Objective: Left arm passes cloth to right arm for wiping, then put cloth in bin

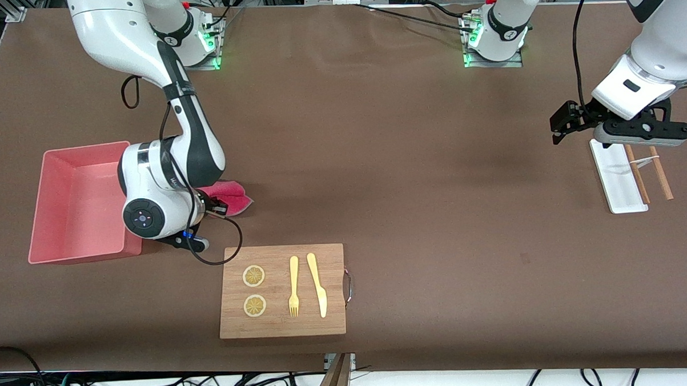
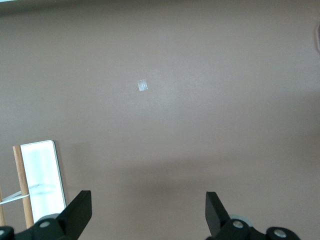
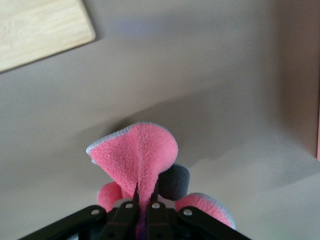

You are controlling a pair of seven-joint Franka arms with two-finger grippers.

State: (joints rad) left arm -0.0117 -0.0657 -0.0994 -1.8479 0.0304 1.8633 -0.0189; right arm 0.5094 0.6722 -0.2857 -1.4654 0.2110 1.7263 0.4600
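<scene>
Fluffy pink cloth point(image 3: 142, 155) is bunching in the clamped right tool point(image 3: 144, 200) beside the low-walled bin point(image 1: 63, 191); left tool point(image 2: 148, 212) is hanging spread apart over bare table point(image 1: 411, 173).

The right arm's wrist covers most of the cloth point(image 1: 233, 197) and one corner of the bin point(image 1: 75, 205) in the front view. The right hand point(image 3: 143, 204) is cut off by the right wrist view's edge, as is the left hand point(image 2: 149, 212) in the left wrist view.
</scene>
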